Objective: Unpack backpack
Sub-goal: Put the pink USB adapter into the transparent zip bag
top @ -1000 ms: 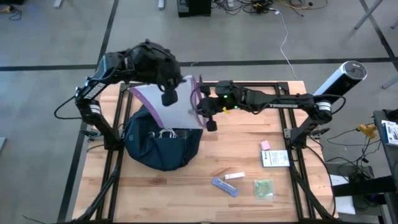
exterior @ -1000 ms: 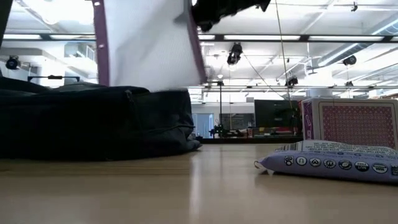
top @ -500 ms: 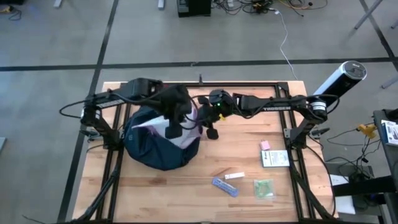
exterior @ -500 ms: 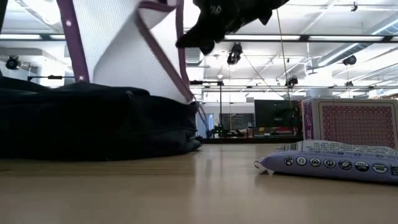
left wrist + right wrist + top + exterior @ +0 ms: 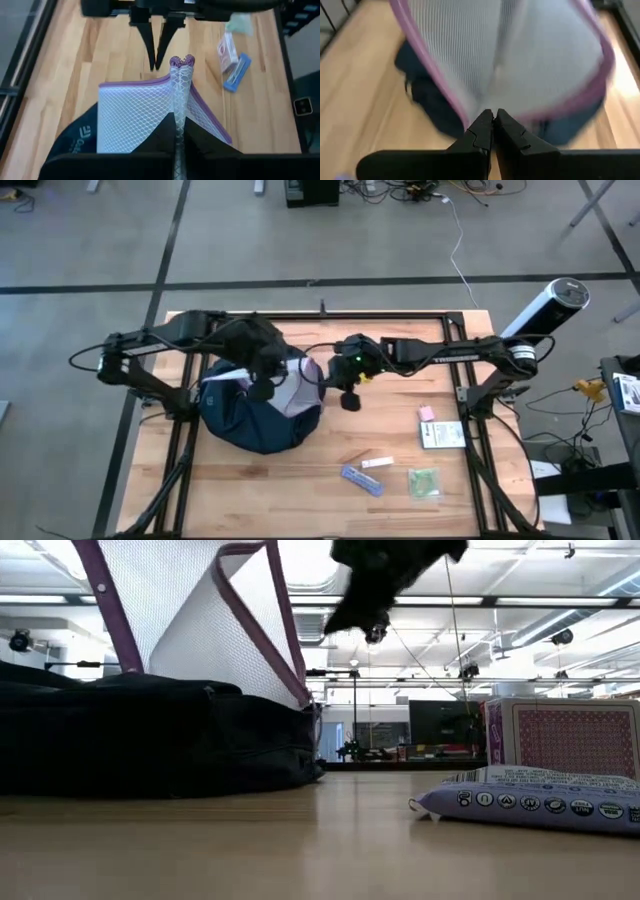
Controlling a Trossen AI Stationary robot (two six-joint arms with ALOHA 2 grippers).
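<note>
Mesh pouch [image 5: 292, 388], card box [image 5: 565, 736], wipes packet [image 5: 525, 802], table [image 5: 400, 490].

Workshop room surrounding a wooden table

Grey concrete floor [image 5: 90, 240] is stretching around the table [image 5: 300, 490], cables [image 5: 420, 192] are lying tangled along it, and long ceiling lights [image 5: 560, 602] are glowing over dark monitors [image 5: 435, 725] standing in the distance.

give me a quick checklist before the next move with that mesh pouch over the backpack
1. Left gripper shut on the mesh pouch: ok, the pouch is pinched at a fold.
2. Pouch free of the backpack: not ok, its lower part rests on or in the backpack.
3. Right gripper off the pouch: ok, shut and empty, beside it.
4. Drop zone: ok, bare table right of the backpack.
5. Card box and wipes packet clear of the path: ok, they lie nearer the table's right side.
</note>
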